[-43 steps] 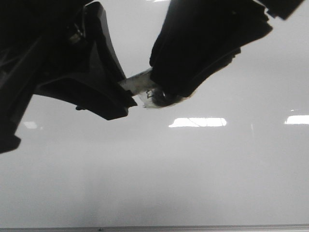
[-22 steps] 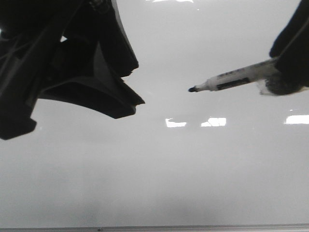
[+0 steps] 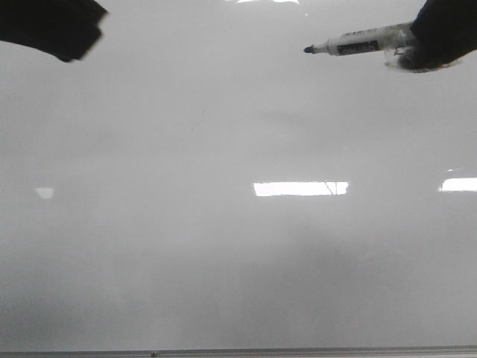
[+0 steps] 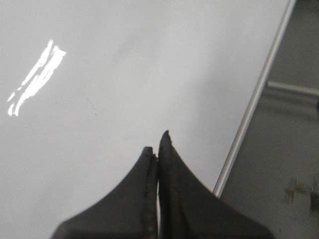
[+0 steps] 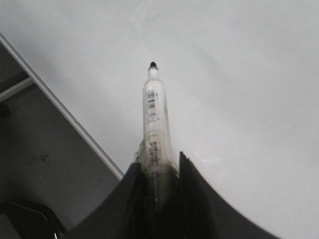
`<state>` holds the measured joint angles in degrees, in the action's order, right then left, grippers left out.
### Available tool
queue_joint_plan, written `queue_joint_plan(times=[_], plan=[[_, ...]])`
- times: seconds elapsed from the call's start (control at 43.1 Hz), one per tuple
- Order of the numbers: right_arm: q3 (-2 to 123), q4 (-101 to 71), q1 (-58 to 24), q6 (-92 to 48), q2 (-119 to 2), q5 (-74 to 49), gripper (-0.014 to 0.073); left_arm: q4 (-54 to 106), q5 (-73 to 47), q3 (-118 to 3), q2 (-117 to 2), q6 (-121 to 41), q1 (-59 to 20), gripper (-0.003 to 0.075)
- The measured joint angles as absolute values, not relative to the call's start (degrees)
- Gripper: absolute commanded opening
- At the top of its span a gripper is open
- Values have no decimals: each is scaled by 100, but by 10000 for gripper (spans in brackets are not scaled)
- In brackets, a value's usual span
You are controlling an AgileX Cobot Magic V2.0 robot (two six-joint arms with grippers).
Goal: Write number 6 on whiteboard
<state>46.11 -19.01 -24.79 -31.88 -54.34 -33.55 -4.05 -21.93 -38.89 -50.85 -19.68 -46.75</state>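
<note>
The whiteboard (image 3: 238,261) fills the front view, glossy and pale grey. No number 6 shows on it; only a faint short scratch (image 3: 197,119) marks it. At the top right my right gripper (image 5: 158,159) is shut on a white marker (image 3: 358,41), which lies nearly level above the board. Its uncapped black tip (image 3: 308,50) points left. In the right wrist view the marker (image 5: 153,109) sticks straight out from between the fingers. My left gripper (image 4: 157,144) is shut on nothing, and only a dark part of that arm (image 3: 59,26) shows at the top left.
Bright lamp reflections (image 3: 300,189) lie on the board. Its thin grey frame edge (image 3: 238,350) runs along the near side and shows in both wrist views (image 4: 254,99) (image 5: 60,107), with a darker table surface (image 4: 289,164) beyond it.
One second ago both grippers met at the marker over the board's middle. They have since parted: the left went up and left, the right up and right with the uncapped marker.
</note>
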Motion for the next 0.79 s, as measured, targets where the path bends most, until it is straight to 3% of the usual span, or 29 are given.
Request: queue_joint_plan(times=[0.162, 0.394, 0.789], plan=[[4655, -2046, -2479, -3185, -5576, -3145, -58, 338, -1412, -2732, -3372, -1959, -4526, -20], [5279, -2084, -2858, -3185, -6742, -2852, -60, 772, -1264, -1777, -1439, -1956, -4513, -20], [6745, -2109, -3027, -3234, -8431, -2285, -60, 798, -1264, -1610, -939, -1946, -4513, -20]])
